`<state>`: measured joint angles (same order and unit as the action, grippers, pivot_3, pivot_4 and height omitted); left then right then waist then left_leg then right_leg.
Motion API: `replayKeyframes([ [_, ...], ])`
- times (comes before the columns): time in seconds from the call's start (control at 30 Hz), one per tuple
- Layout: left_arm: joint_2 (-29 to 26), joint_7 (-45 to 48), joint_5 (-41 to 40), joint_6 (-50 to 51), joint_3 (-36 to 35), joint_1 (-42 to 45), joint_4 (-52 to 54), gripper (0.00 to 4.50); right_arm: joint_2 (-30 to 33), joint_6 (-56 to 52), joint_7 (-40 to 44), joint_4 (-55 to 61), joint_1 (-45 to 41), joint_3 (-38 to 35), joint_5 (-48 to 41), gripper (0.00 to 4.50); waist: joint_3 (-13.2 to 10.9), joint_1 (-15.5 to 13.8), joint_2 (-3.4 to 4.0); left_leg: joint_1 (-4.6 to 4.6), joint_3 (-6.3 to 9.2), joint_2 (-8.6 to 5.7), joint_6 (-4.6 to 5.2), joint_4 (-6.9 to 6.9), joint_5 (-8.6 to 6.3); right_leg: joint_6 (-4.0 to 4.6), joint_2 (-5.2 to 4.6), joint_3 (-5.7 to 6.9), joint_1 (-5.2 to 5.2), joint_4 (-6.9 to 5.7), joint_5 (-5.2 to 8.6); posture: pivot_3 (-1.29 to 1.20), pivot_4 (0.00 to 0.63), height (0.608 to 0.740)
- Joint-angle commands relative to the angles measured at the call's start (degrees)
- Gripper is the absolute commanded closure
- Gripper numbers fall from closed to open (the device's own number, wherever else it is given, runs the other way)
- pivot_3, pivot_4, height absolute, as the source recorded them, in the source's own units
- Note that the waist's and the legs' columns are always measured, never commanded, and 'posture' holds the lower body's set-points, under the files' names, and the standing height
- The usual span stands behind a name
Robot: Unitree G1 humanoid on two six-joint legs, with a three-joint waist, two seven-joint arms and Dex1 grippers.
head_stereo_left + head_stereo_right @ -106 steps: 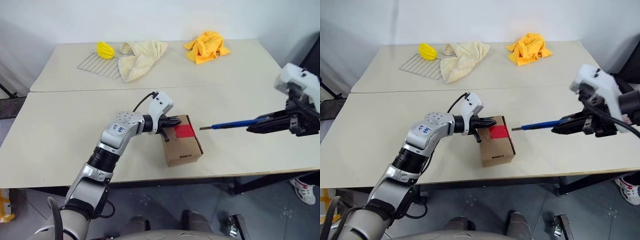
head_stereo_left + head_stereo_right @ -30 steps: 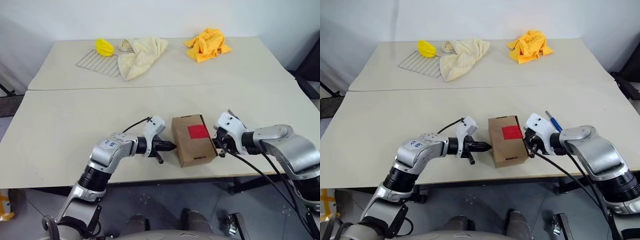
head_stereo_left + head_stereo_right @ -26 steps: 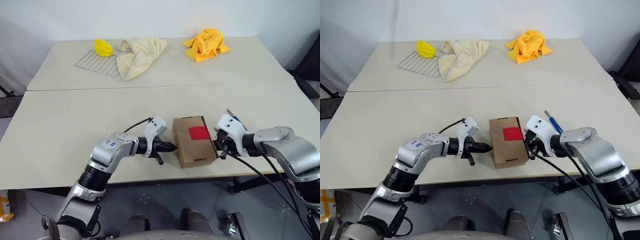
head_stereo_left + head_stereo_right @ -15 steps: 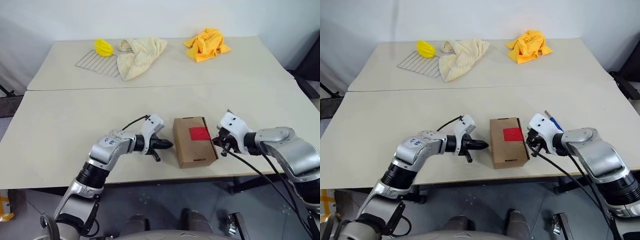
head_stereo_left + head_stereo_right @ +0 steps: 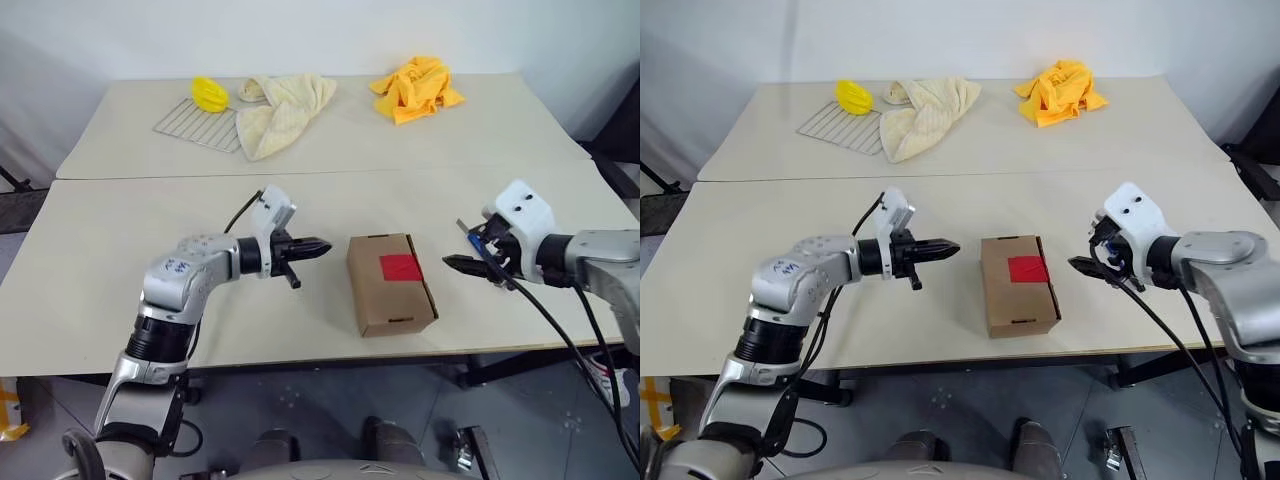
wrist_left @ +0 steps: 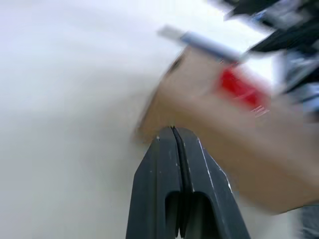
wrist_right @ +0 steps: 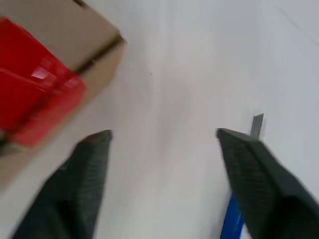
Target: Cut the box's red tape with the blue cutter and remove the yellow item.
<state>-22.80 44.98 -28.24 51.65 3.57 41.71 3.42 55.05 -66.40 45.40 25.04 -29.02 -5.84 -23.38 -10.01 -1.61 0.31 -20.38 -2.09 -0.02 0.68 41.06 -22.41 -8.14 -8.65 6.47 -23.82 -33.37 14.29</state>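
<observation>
Hovering with jaws spread wide and empty, the right pincer (image 5: 462, 262) hangs at 3 o'clock of the box (image 5: 390, 284), the blue cutter (image 7: 233, 219) lying on the worktop (image 5: 120, 290) beneath it. The left pincer (image 5: 318, 245), pressed shut on nothing, points in from 9 o'clock. The red tape (image 5: 400, 267) looks uncut. The cutter appears light, stiff and slim; gripping mid-handle, clear of the blade, seems wisest.

Box (image 6: 234, 124) blurred in left wrist view, lower right part cut by frame edge. Blue cutter (image 7: 233, 219) mostly hidden behind right gripper (image 7: 162, 137) finger, cut off at bottom edge. Box contents hidden; flaps closed under red tape (image 5: 400, 267). Box edges smeared at upper left of right wrist view.
</observation>
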Motion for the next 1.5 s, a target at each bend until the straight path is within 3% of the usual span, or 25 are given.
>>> replayKeyframes([
  [0.03,2.04,1.25,-5.04,3.73,-0.19,3.14,3.59,4.5,-1.15,-8.56,-1.3,5.26,-1.29,-4.79,-5.25,0.05,0.0,0.0,0.0,-0.01,0.0,0.0,0.0,0.0,0.0,0.0,0.0,-0.01,0.0,0.0,0.0,0.0,0.15,0.74],
  [0.4,1.25,2.67,-1.89,6.66,10.9,2.96,0.92,4.5,-6.47,-14.94,-8.53,6.53,-0.37,-3.77,-7.83,0.05,0.0,0.13,0.0,0.07,-0.06,-0.03,0.0,-0.04,0.0,0.0,0.02,-0.06,0.01,-0.02,0.0,0.0,0.15,0.74],
  [0.97,1.98,2.21,3.26,3.12,14.91,2.39,-0.72,4.5,-7.07,-12.83,-10.05,5.24,4.37,-2.67,-9.74,0.05,0.0,0.11,0.0,0.08,-0.05,-0.03,0.0,-0.03,0.0,0.0,0.02,-0.08,0.03,-0.01,0.0,0.0,0.15,0.74],
  [1.5,1.54,3.62,6.15,-0.22,17.23,2.06,-3.74,4.5,5.92,3.9,-5.35,-7.35,14.6,7.23,0.34,0.05,0.07,-0.14,-0.1,0.23,-0.03,-0.05,0.06,0.01,-0.03,0.0,-0.01,-0.07,0.26,0.05,0.0,0.0,0.15,0.74],
])
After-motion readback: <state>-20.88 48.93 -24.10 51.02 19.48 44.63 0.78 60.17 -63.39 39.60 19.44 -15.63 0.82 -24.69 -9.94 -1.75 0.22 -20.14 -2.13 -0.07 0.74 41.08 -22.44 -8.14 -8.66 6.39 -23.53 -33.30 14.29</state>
